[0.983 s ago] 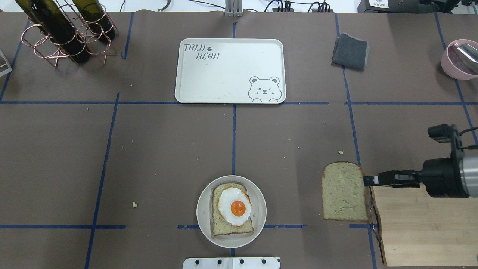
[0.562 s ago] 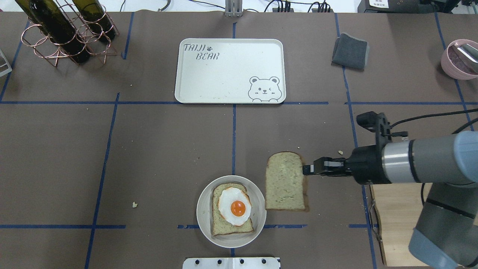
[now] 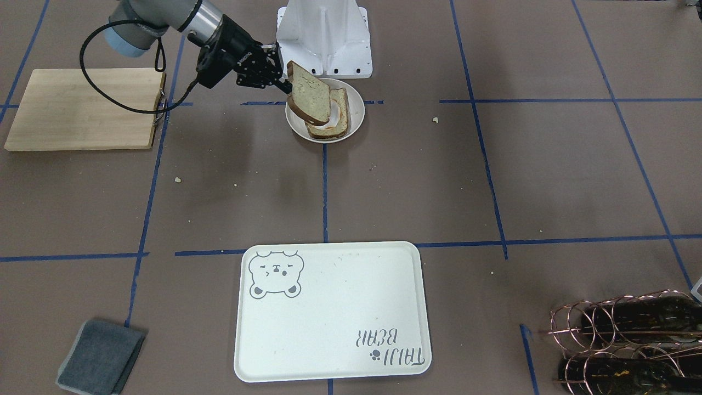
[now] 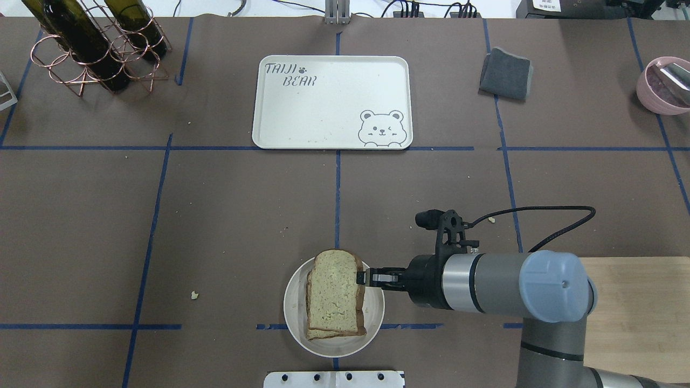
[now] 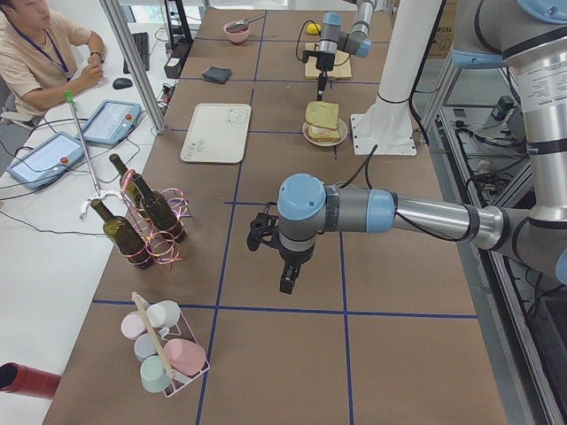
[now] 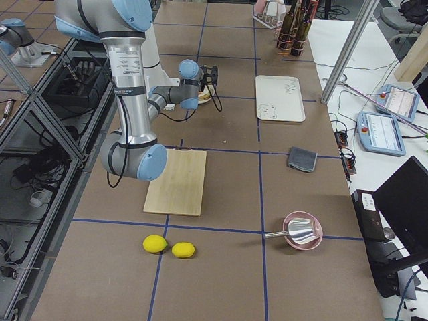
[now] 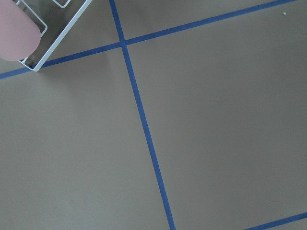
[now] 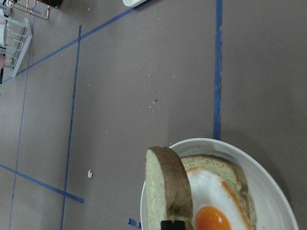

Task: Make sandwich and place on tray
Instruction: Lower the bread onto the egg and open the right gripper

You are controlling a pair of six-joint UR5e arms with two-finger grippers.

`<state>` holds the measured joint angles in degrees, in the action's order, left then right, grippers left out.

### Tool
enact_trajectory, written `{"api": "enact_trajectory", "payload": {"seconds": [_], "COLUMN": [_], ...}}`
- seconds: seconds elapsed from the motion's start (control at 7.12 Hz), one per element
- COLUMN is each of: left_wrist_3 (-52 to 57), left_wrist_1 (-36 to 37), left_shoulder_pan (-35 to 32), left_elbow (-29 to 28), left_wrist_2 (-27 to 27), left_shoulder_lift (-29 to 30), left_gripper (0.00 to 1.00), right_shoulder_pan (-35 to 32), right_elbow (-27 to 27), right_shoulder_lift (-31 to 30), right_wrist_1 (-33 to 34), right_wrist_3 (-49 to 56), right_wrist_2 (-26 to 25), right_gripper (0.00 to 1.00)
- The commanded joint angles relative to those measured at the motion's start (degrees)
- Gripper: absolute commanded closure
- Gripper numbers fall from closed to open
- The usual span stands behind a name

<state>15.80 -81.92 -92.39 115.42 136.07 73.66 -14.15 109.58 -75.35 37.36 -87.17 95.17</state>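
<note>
My right gripper (image 4: 362,277) is shut on the edge of a brown-crusted bread slice (image 4: 334,288) and holds it tilted over the round off-white bowl (image 4: 291,318). In the bowl lies the second slice (image 3: 335,125) with the fried egg (image 8: 211,203) on it. The right wrist view shows the held slice (image 8: 165,187) edge-on beside the egg. The cream tray (image 4: 323,108) with bear drawing lies far across the table, with nothing on it. My left gripper (image 5: 288,280) hangs over bare table far to the left; I cannot tell if it is open or shut.
A wooden cutting board (image 4: 636,318) lies right of the bowl, under my right arm. A grey cloth (image 4: 505,74), a pink bowl (image 4: 663,86) and a wine-bottle rack (image 4: 97,48) sit at the far side. Two lemons (image 6: 167,246) lie beyond the board.
My right gripper has carried the bread slice leftward from the cutting board's edge to over the bowl. The slice now covers the egg in the overhead view.
</note>
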Motion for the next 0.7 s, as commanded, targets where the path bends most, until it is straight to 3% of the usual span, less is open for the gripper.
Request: {"api": "enact_trajectory", "payload": {"seconds": [0.0, 0.14, 0.28, 0.56], "left_wrist_3": [-0.1, -0.1, -0.1, -0.1], "left_wrist_1": [0.0, 0.1, 0.0, -0.1], "left_shoulder_pan": [-0.1, -0.1, 0.0, 0.0], "left_elbow": [-0.1, -0.1, -0.6, -0.7], "left_wrist_2": [0.0, 0.0, 0.0, 0.1], "left_shoulder_lift": [-0.1, -0.1, -0.1, 0.0], "left_gripper": [0.00, 0.00, 0.00, 0.00], "right_shoulder_pan": [3.9, 3.8, 3.7, 1.5], "right_elbow": [-1.6, -1.8, -2.5, -2.1], "right_shoulder_lift": [0.6, 0.5, 0.4, 0.1], "right_wrist_1": [0.0, 0.0, 0.1, 2.0], "right_wrist_3": [0.1, 0.2, 0.3, 0.9], "right_wrist_2": [-4.5, -4.5, -5.0, -5.3], "right_gripper": [1.00, 1.00, 0.01, 0.00]}}
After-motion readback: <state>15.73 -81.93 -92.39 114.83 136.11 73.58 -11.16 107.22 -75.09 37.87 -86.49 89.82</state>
